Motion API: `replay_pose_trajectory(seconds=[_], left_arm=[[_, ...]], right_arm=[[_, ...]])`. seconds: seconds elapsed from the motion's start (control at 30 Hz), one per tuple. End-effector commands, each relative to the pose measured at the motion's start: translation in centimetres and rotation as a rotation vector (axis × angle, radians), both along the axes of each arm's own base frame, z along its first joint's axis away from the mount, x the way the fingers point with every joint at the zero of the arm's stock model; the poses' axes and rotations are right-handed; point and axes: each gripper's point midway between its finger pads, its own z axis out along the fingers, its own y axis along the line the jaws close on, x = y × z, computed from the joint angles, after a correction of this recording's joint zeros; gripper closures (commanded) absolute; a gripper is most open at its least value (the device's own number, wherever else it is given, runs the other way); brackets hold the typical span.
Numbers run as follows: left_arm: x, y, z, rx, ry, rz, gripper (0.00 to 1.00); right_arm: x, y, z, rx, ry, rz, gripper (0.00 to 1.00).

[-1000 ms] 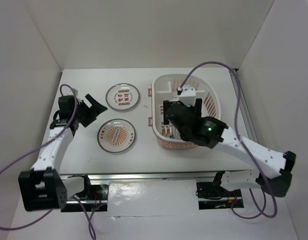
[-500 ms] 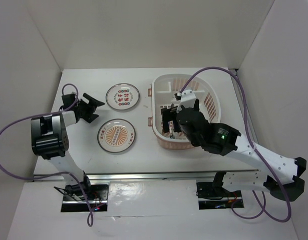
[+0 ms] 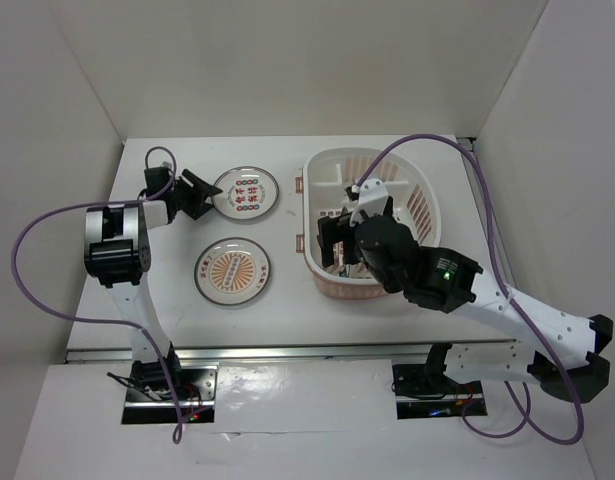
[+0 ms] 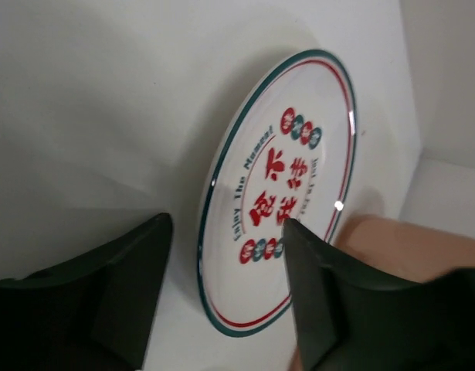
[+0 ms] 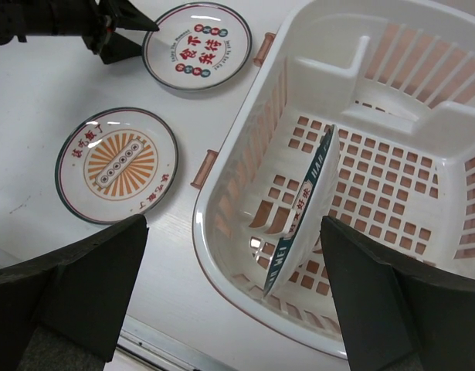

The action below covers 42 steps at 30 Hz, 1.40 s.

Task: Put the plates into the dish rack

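Black jaws on both arms, spread wide, holding nothing.
Left gripper (image 4: pixel 225 224) has the rim of the red-green character plate (image 4: pixel 287 185) between its fingers. Right gripper (image 5: pixel 233 224) hangs over the pink dish rack (image 5: pixel 391 31), where the teal-rimmed plate (image 5: pixel 303 212) stands on edge. Sunburst plate (image 5: pixel 117 165) lies flat beside the rack.

You've got 3 plates in all: 2 on the table (image 3: pixel 287 310), the character plate (image 3: pixel 245 191) and the sunburst plate (image 3: pixel 232 270), and 1 more, the teal-rim plate (image 5: pixel 303 212), inside the dish rack (image 3: pixel 339 170). That's 1 rack, pink. Arms: 2, the left arm (image 3: pixel 115 248) and the right arm (image 3: pixel 507 310).
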Motion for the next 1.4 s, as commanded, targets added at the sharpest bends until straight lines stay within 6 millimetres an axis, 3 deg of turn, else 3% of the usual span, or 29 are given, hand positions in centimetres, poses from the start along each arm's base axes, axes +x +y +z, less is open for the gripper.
replay_pose_trajectory(seconds=[0.0,0.13,0.2,0.3,0.37,0.43,0.53,0.57,0.6,0.63,0.7,0.73,0.8,0.83,0.87,0.9,0.93,0.97,1.03,1.07,1.1,1.13,1.17,1.27,1.37], left_arm=[[-0.9,-0.1,-4.2,0.002,0.107,0.013,0.31],[-0.5,-0.2,-4.9,-0.012,0.119,0.011,0.39],[-0.7,0.3,-5.6,-0.026,0.139,0.030,0.53],[0.2,0.3,-5.6,-0.035,0.157,0.023,0.92],[0.7,0.4,-5.8,-0.041,0.157,0.029,1.00],[0.6,-0.3,-5.3,-0.072,0.143,-0.008,1.00],[1.1,-0.8,-2.1,-0.089,0.038,-0.029,1.00],[0.3,-0.2,-1.8,-0.087,0.042,-0.001,1.00],[0.4,-0.1,2.1,-0.067,-0.032,0.004,1.00],[0.2,-0.1,4.1,-0.060,-0.068,0.002,1.00],[-1.1,0.5,7.0,-0.013,-0.111,0.014,1.00],[-2.0,0.5,11.8,0.019,-0.204,0.014,1.00],[-4.2,0.1,14.2,0.045,-0.233,0.000,1.00],[-6.0,-1.0,18.1,0.049,-0.311,-0.028,1.00],[-7.1,-1.1,19.4,0.074,-0.353,-0.037,1.00],[-8.7,-2.0,19.0,0.068,-0.336,-0.049,1.00],[-9.8,-2.1,20.0,0.089,-0.373,-0.056,1.00],[-11.6,-2.8,22.7,0.125,-0.458,-0.076,1.00],[-13.8,-4.0,22.8,0.139,-0.476,-0.115,1.00],[-14.6,-4.8,23.2,0.155,-0.497,-0.144,1.00],[-15.6,-5.3,24.1,0.193,-0.536,-0.172,1.00],[-16.0,-5.4,23.7,0.211,-0.518,-0.176,1.00],[-16.5,-6.5,23.3,0.211,-0.496,-0.191,1.00],[-17.9,-8.7,24.6,0.219,-0.557,-0.248,1.00],[-18.9,-9.8,25.1,0.209,-0.596,-0.284,1.00]], right_arm=[[0.3,0.8,0.8,0.027,-0.030,0.007,0.00],[0.3,0.9,1.4,0.043,-0.039,0.007,0.00],[0.4,1.0,1.1,0.035,-0.035,0.007,0.00],[0.4,1.0,1.1,0.035,-0.034,0.007,0.00],[0.5,1.2,0.8,0.027,-0.030,0.007,0.00],[0.5,1.2,0.8,0.027,-0.030,0.007,0.00],[0.7,1.5,-0.2,0.015,-0.033,0.010,0.00],[0.8,1.8,0.0,0.035,-0.043,0.010,0.00],[1.0,1.9,-0.3,0.034,-0.042,0.021,0.00],[1.7,1.5,0.3,0.058,-0.051,0.018,0.00],[1.9,2.9,1.6,0.131,-0.068,0.117,0.00],[2.2,3.2,2.2,0.156,-0.081,0.148,0.00],[2.9,3.5,5.0,0.246,-0.127,0.229,0.00],[4.4,3.2,5.1,0.240,-0.133,0.227,0.00],[4.6,3.8,5.6,0.255,-0.129,0.274,0.00],[5.1,3.9,6.7,0.269,-0.139,0.287,0.00],[5.8,4.1,7.1,0.279,-0.144,0.302,0.00],[7.3,4.3,6.2,0.269,-0.112,0.323,0.00],[8.4,4.7,7.1,0.289,-0.107,0.353,0.00],[9.4,4.8,6.5,0.284,-0.089,0.354,0.00],[9.5,5.3,6.6,0.293,-0.097,0.381,0.00],[9.4,5.5,7.5,0.304,-0.116,0.392,0.00],[10.0,5.3,6.9,0.298,-0.105,0.380,0.00],[11.0,5.4,6.7,0.308,-0.103,0.378,0.00],[11.8,5.6,4.9,0.295,-0.070,0.374,0.00]])
